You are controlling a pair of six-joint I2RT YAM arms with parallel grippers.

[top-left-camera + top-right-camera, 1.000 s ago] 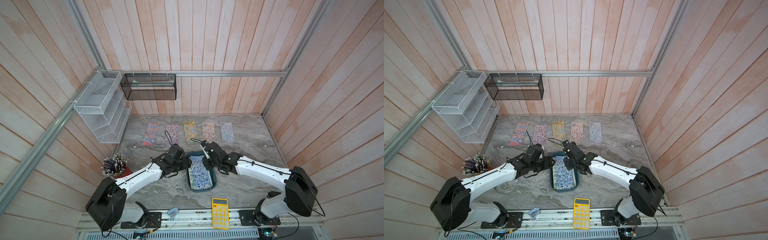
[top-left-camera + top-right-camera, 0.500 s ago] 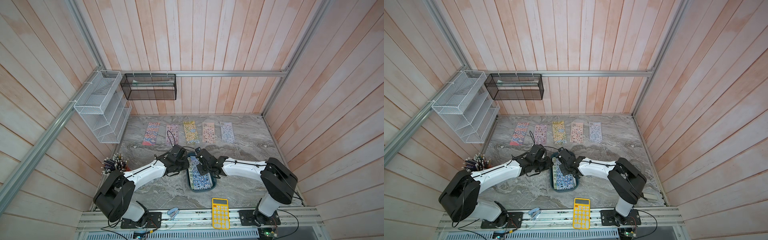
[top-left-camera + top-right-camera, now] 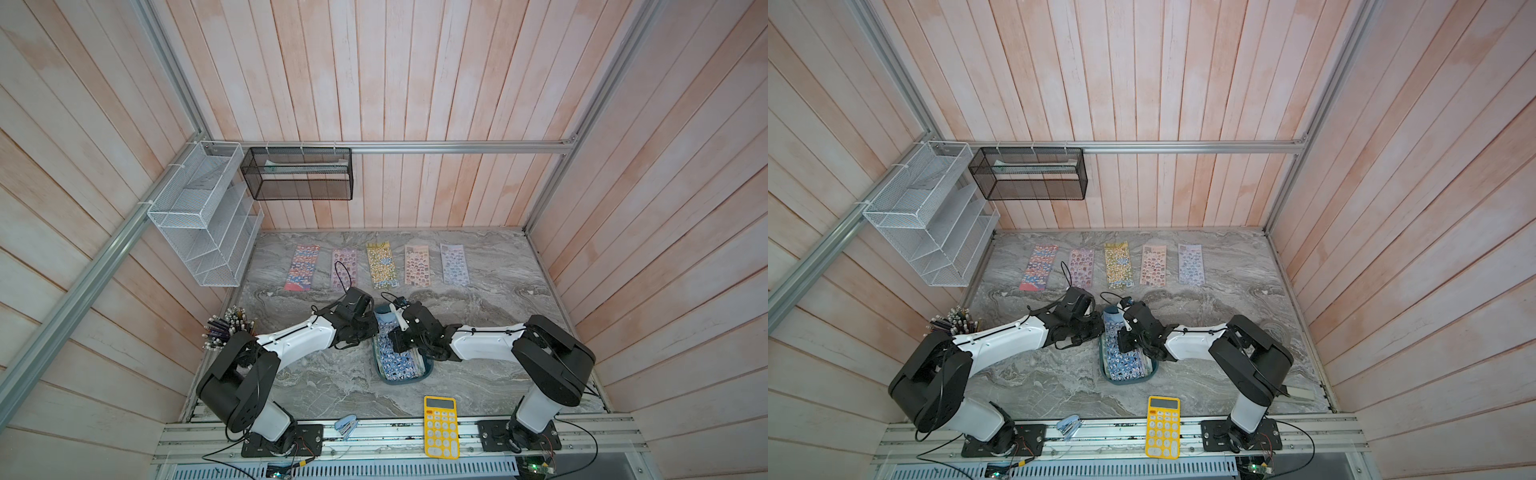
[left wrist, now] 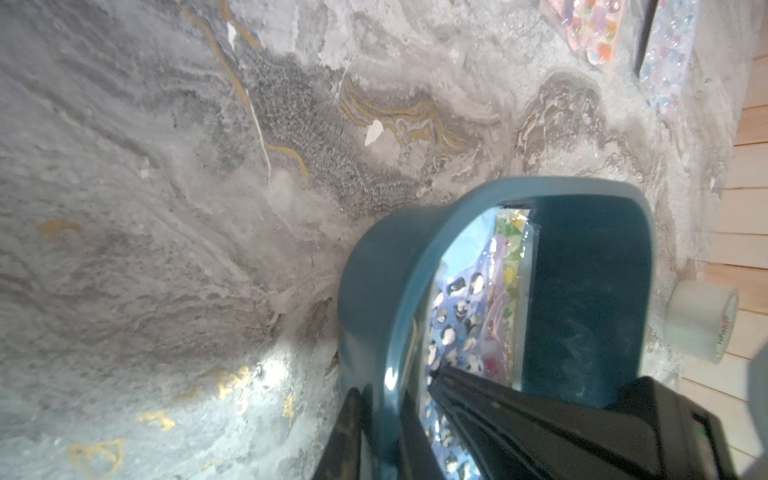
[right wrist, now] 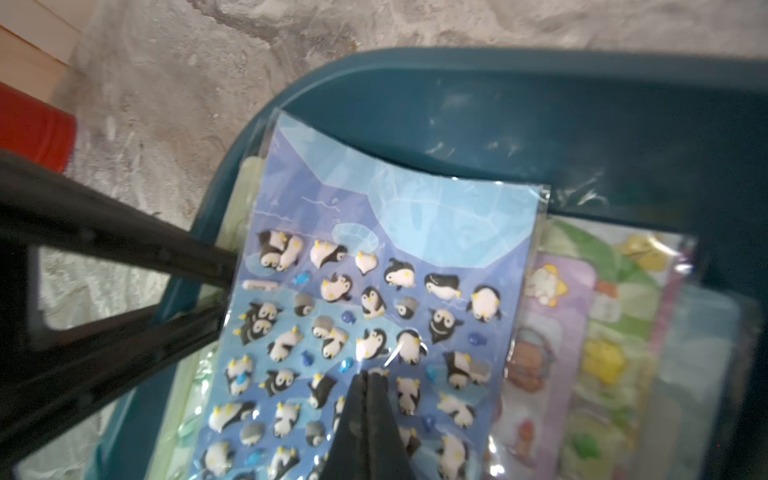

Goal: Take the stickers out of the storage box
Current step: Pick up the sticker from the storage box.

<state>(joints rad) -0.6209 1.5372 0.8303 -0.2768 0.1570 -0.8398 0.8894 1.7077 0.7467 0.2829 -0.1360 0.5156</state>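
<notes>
Right wrist view: right claw (image 5: 368,376) tips together on the stickers (image 5: 395,232), label (image 5: 259,286) blurred; left claw (image 5: 224,291) clamps storage box (image 5: 540,104) wall.

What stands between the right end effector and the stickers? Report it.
Nothing visible. The shut right end effector touches the top penguin sheet in the storage box; the left end effector straddles its wall.

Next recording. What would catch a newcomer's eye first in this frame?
Both arms meet over the storage box at mid-table: the left gripper grips its wall while the right gripper, shut, rests its tips on a blue penguin sheet atop the stack inside. Behind them, five sticker sheets lie in a neat row near the back wall.
</notes>
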